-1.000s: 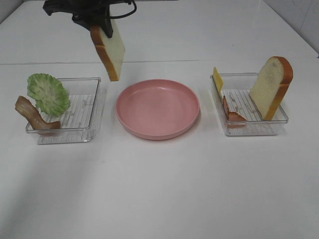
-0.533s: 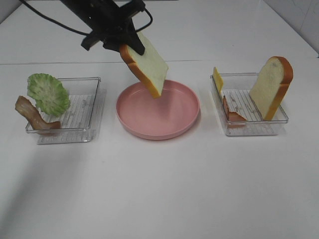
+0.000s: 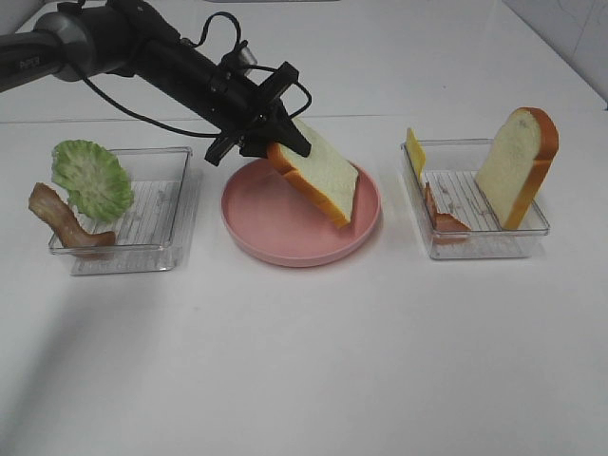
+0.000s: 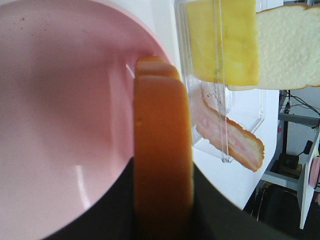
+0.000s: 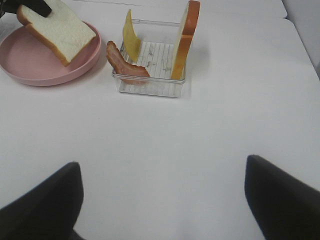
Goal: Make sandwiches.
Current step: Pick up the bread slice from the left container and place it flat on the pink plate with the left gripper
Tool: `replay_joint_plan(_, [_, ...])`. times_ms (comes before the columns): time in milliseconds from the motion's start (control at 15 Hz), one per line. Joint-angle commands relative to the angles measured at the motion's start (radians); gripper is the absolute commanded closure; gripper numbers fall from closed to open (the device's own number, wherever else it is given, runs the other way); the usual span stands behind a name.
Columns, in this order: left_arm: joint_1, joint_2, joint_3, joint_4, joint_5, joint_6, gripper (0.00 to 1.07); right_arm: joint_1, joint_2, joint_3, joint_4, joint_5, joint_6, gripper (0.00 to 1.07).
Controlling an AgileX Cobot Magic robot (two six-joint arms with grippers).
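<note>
So the left gripper (image 3: 271,142), still clamped on the bread slice (image 3: 321,180), has swung it down over the pink plate (image 3: 275,242), low corner touching I think, so the sandwich base is nearly placed.

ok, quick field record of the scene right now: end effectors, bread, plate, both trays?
left end effector: shut on held bread slice, over pink plate
held bread slice: tilted, low end at the plate's right rim; contact unclear
right end effector: open, holds nothing
left tray: lettuce and left bacon strip propped at its left side
right tray: cheese slice, right bacon strip, second bread slice standing on edge
stack: not started
</note>
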Motion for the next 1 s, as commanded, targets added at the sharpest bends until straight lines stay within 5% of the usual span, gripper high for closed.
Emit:
replay_joint_plan(67, [-0.006,0.016,-0.002,-0.027,-0.018,0.007,1.07,-0.008,-0.014,0.002,0.0,-0.006,-0.001,0.24])
replay_joint_plan(333, [-0.017,0.047,-0.002,-0.034,-0.007,0.0,1.06,-0.008,-0.014,0.002,0.0,-0.006,-0.001,0.24])
replay_joint_plan(400, [-0.02,0.05,-0.002,-0.028,0.001,-0.006,0.98,-0.008,-0.014,0.002,0.0,-0.006,-0.001,0.24])
replay_joint_plan(533, [-0.02,0.05,-0.002,-0.026,0.021,-0.022,0.7,-0.008,-0.014,0.002,0.0,-0.006,-0.001,0.24])
replay_joint_plan(600, [-0.02,0.042,-0.002,-0.024,0.046,-0.017,0.42,-0.008,-0.014,0.002,0.0,-0.006,-0.001,0.24])
replay_joint_plan(667, [-0.02,0.042,-0.002,-0.024,0.046,-0.017,0.42,-0.008,-0.014,0.002,0.0,-0.006,-0.001,0.24])
replay_joint_plan(733, [-0.02,0.031,-0.004,-0.018,0.073,-0.003,0.29,-0.008,-0.014,0.002,0.0,-0.006,-0.001,0.24])
replay_joint_plan(1000, [-0.02,0.02,-0.105,0.097,0.135,-0.021,0.28,-0.008,-0.014,0.002,0.0,-0.006,-0.001,0.24])
